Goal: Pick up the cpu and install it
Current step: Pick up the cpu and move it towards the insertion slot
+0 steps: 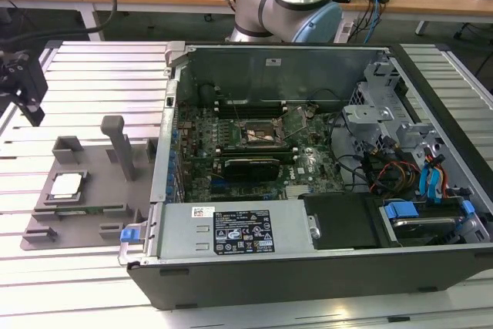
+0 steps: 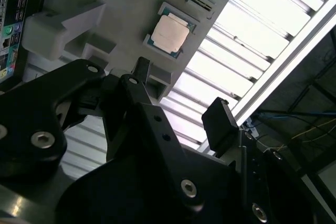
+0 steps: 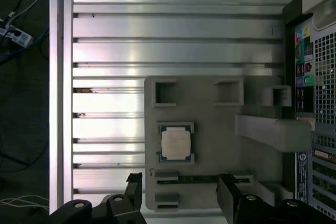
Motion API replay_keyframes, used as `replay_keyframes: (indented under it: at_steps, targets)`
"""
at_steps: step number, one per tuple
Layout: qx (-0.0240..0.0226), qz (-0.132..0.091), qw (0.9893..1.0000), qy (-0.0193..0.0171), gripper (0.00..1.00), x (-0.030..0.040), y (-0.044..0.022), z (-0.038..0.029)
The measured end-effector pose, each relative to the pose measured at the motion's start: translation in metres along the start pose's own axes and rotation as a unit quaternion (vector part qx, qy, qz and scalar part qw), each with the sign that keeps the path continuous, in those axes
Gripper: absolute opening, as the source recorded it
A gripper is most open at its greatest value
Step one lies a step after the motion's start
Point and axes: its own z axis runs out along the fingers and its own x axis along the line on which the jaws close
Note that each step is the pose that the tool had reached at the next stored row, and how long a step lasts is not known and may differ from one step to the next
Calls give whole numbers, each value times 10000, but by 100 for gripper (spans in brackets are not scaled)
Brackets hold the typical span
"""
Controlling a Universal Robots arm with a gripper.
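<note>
The cpu [image 1: 65, 185], a small square chip with a silver top, lies flat in its pocket on the grey plastic tray fixture [image 1: 92, 190], at the exterior view's left, outside the computer case. Both wrist views show the cpu [image 3: 175, 144] [image 2: 170, 33] from above. My gripper [image 1: 29, 109] hangs above the tray's far left side, apart from the chip. Its two black fingers [image 3: 134, 184] stand wide apart, so the gripper [image 3: 181, 192] [image 2: 181, 95] is open and holds nothing. The black-framed motherboard socket [image 1: 262, 135] sits inside the open case.
The open computer case [image 1: 308, 267] takes up the middle and right of the slatted metal table [image 1: 100, 75]. A tall grey post [image 1: 119, 144] rises from the tray between the cpu and the case wall. The arm's base [image 1: 289, 5] stands behind the case.
</note>
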Motion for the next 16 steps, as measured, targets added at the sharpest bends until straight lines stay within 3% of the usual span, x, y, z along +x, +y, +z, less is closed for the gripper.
replay_keyframes:
  at_steps: [10, 16]
  targets:
    - [0, 0, 10000, 0, 68, 2, -1, 87]
    - [0, 0, 10000, 0, 68, 5, -3, 189]
